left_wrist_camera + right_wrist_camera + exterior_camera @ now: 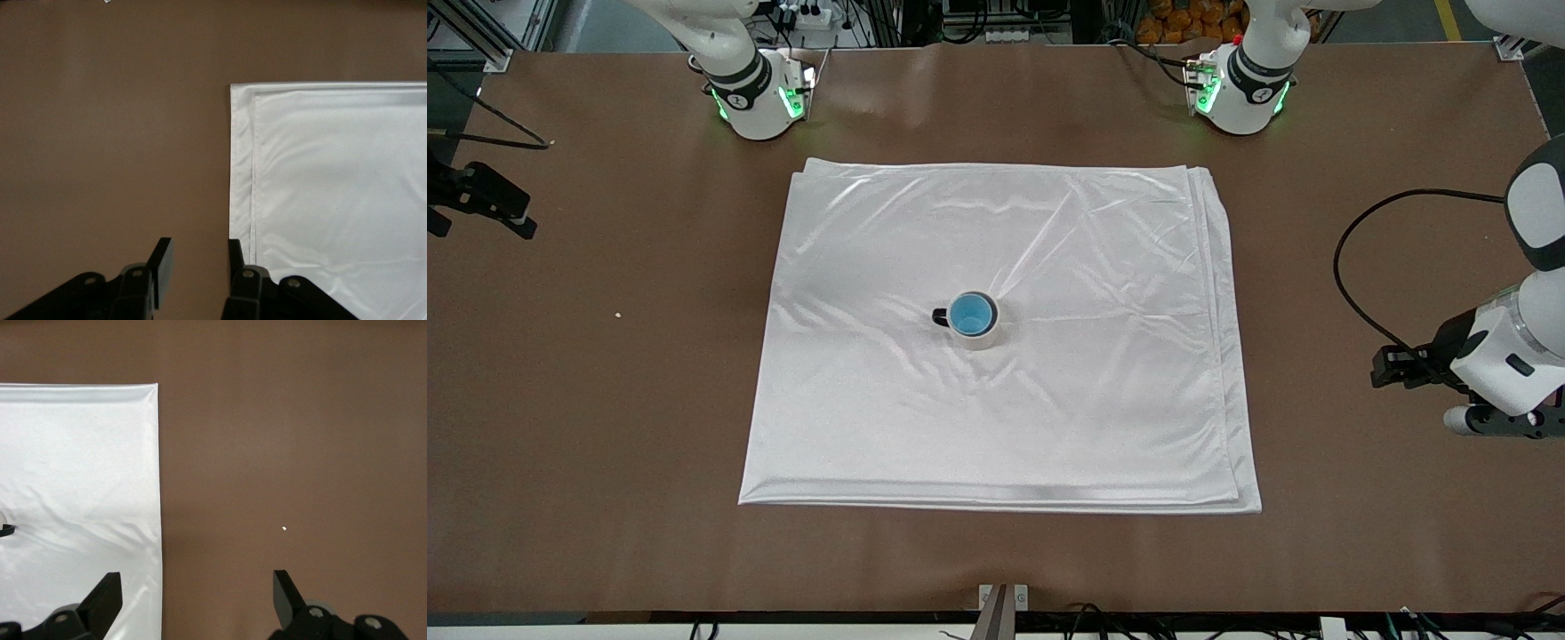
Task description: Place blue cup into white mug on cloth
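We log the blue cup (971, 313) seated inside the white mug (980, 332), upright near the middle of the cloth (996, 418) — the mug's black handle points to about 9 o'clock in the front view. The cloth lies flat on the brown tabletop (605, 400), layered edges toward the left arm's end.

Left gripper (197, 263) hangs over bare tabletop just beside the cloth's edge, fingers (162, 260) a narrow gap apart, holding nothing.

Right gripper (197, 597) is over bare tabletop beyond the cloth's edge at the right arm's end — fingers (107, 597) spread wide, empty. A small white speck (285, 529) lies on the tabletop nearby.
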`<state>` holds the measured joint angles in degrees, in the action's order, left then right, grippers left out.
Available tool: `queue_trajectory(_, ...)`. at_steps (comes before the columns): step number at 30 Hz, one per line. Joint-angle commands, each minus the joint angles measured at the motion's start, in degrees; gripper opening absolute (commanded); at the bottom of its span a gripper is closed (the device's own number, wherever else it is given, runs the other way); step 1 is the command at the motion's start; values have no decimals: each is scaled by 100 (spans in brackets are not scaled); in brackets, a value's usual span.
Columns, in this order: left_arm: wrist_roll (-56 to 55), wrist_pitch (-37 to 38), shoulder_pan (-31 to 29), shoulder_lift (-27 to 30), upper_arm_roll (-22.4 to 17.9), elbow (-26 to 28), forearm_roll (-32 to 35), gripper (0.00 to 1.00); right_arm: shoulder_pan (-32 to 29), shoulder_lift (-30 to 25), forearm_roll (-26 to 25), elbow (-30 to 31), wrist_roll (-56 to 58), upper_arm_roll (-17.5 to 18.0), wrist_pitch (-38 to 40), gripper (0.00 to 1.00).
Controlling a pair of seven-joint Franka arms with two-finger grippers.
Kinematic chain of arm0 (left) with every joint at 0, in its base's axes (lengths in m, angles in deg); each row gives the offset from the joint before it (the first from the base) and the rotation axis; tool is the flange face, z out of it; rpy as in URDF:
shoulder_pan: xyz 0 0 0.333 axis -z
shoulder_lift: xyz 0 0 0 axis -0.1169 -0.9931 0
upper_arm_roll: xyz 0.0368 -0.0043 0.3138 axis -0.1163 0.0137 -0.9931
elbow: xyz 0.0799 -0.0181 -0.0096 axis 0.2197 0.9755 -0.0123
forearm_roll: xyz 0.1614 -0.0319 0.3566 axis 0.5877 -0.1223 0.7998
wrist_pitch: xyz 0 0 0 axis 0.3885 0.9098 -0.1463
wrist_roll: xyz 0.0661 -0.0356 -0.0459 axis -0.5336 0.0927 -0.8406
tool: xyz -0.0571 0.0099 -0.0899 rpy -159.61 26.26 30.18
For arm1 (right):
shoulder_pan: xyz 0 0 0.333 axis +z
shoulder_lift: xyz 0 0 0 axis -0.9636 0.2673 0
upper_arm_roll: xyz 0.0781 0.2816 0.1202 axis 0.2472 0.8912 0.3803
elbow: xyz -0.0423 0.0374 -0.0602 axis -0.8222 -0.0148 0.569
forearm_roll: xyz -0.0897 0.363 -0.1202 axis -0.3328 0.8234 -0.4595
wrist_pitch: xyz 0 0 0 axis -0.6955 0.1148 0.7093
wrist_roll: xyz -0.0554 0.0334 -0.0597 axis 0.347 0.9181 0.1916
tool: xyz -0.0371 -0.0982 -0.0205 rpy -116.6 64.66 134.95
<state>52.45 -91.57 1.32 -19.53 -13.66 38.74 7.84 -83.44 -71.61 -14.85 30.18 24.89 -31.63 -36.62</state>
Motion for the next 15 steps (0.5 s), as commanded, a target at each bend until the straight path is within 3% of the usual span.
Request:
queue_trajectory(1,380,133,31,156,-89,129,176,41,112,-8,73,-161,-86,42,124,100)
queue_trajectory(15,1356,186,31,226,-195,138,167,44,112,-8,73,-407,-60,25,124,100)
